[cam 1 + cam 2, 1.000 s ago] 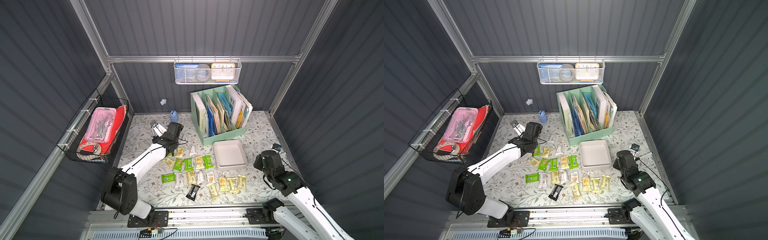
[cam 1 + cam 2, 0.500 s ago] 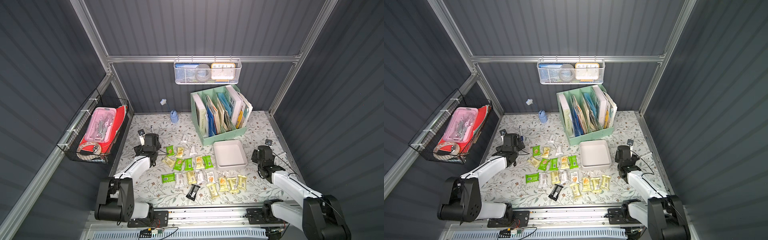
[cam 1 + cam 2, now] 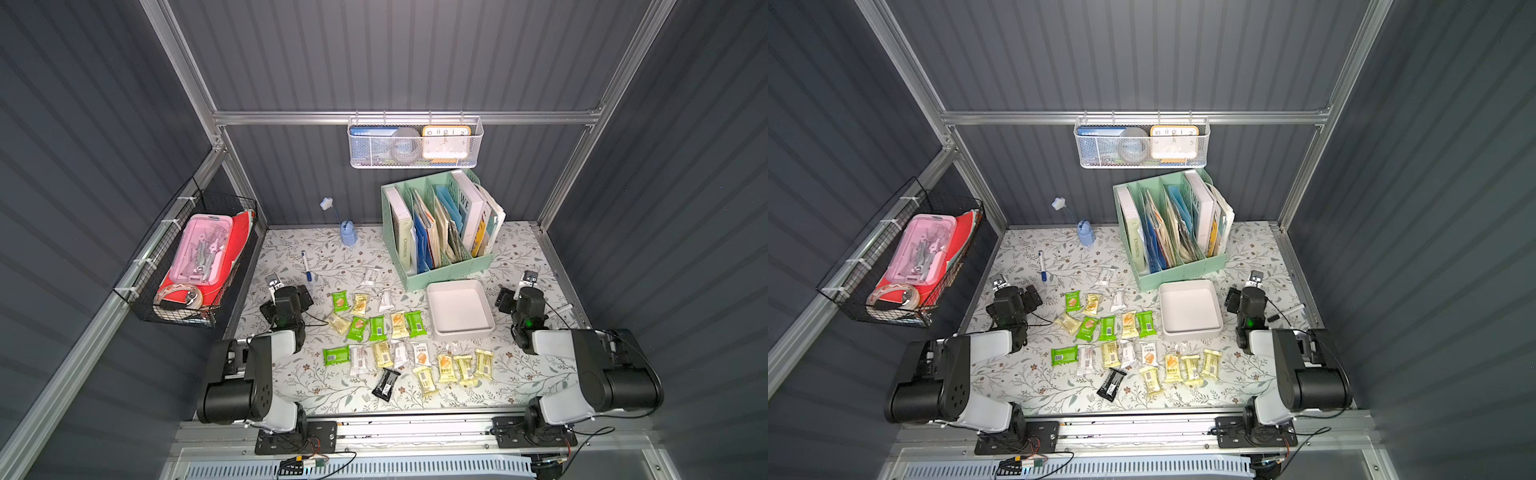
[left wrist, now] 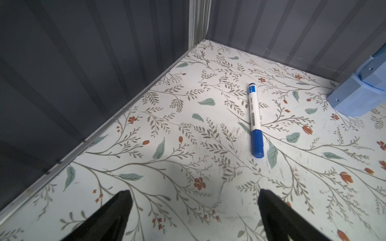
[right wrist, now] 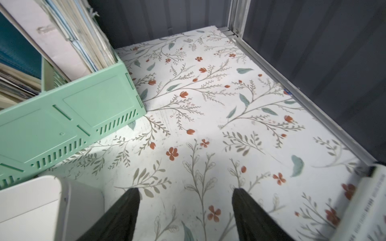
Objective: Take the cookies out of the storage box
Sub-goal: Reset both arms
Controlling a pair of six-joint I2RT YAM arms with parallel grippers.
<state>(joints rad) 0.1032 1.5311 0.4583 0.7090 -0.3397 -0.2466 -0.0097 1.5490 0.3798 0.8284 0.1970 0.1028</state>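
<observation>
The desk (image 3: 523, 257) has a white top with a printed pattern of leaves and flowers. A tall mint-green plastic file organiser (image 3: 449, 270), full of books and papers, stands near its back edge. Just in front of it is the shallow light-grey plastic storage box (image 3: 461, 332), toward the right edge. The small flat cookie packets (image 3: 377, 327), green, pale yellow, silver and one black, all lie outside it in loose rows from the middle toward the front edge. The left gripper (image 4: 194, 192) hangs near the left edge, jaws wide apart around nothing. The right gripper (image 5: 186, 189) is beside the box, jaws apart too. A blue-and-white marker pen (image 4: 254, 119) lies toward the back left corner.
</observation>
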